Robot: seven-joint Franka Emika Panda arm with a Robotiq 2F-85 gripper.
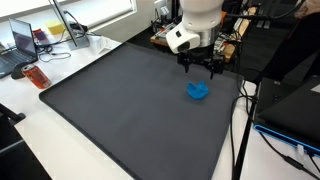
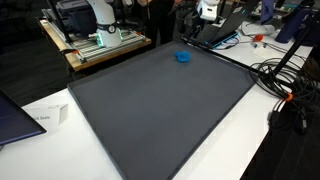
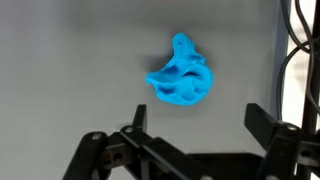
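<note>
- The gripper [image 3: 198, 118] is opened wide. Its two black fingers [image 3: 141, 115] rise from the bottom edge of the wrist view, far apart, with nothing held between them.
- A small crumpled blue object [image 3: 181, 78] lies on the surface beyond the fingertips. It touches neither finger and sits roughly between their lines, a little nearer the finger on the left of the wrist view.
- In an exterior view the gripper [image 1: 203, 66] hangs from a white arm [image 1: 200, 15] above the surface. The blue object [image 1: 198, 91] lies just in front of it, lower down and not in contact.
- The object rests on a large dark grey mat [image 1: 120, 110]. In an exterior view it lies close to the mat's far edge [image 2: 183, 57].
- The mat covers most of a white table [image 1: 60, 135].
- Black cables [image 1: 240, 130] run over the table just beside one edge of the mat. They also show at the right edge of the wrist view.
- An open laptop [image 1: 22, 42] and an upright orange-red can [image 1: 37, 77] sit off the mat near its far corner, well apart from the gripper.
</note>
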